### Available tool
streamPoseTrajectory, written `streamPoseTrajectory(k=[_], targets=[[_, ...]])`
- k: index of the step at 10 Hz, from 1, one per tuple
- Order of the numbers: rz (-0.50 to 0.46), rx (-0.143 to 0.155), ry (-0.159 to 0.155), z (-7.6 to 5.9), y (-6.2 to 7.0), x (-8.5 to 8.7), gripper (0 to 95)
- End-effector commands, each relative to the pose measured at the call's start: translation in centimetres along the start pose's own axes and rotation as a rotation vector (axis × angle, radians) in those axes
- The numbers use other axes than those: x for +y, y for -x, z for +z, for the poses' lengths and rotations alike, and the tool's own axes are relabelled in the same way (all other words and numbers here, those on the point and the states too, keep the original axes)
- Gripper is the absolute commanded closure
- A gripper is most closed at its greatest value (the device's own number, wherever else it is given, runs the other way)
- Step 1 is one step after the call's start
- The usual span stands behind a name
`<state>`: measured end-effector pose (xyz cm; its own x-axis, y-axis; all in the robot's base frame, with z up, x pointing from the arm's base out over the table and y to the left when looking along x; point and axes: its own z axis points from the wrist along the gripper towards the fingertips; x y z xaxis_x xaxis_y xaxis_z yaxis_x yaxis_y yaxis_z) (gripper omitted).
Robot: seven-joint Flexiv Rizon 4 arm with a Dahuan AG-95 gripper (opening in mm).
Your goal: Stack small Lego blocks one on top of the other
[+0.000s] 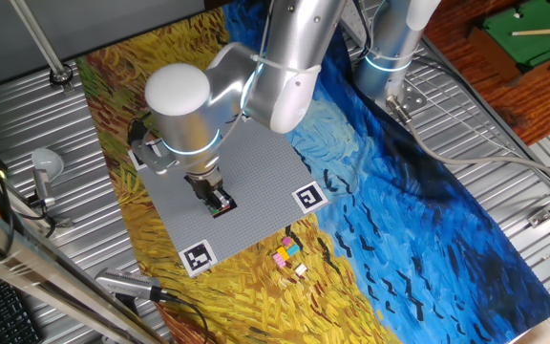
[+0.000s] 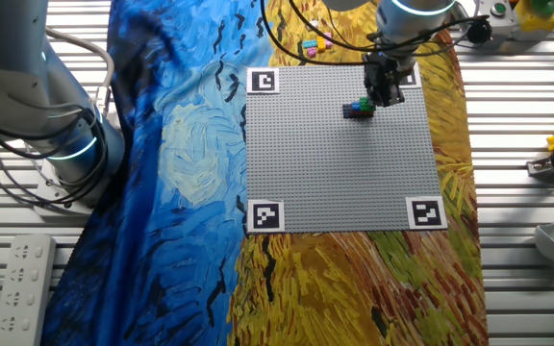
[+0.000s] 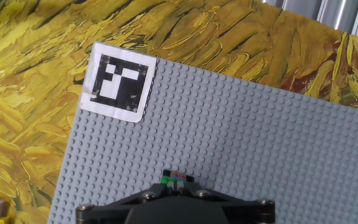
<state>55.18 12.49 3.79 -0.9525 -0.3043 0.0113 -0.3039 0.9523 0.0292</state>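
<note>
My gripper [image 2: 385,93] sits on the block stack [image 2: 359,109]; can't tell its grip, lifting crooked could topple it.

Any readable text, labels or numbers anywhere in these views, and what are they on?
No words, brand names or numbers can be read in any view.
Black-and-white square pattern tags at the corners of the large grey studded baseplate: coded markers, not text.
White power strip at the table edge: any print is too small to read.
</note>
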Motion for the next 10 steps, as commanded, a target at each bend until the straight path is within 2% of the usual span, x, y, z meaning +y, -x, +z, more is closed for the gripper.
streamPoseTrajectory(k=[1, 6, 7, 10], targets=[[0.002, 0.014, 0.001, -0.5, 0.0, 0.2, 95.0], [-0.002, 0.028, 0.007, -1.7, -0.6, 0.6, 95.0], [-0.013, 0.019, 0.007, -1.1, -1.5, 0.7, 95.0], [-0.015, 0.014, -0.002, -0.4, -1.7, 1.1, 95.0]])
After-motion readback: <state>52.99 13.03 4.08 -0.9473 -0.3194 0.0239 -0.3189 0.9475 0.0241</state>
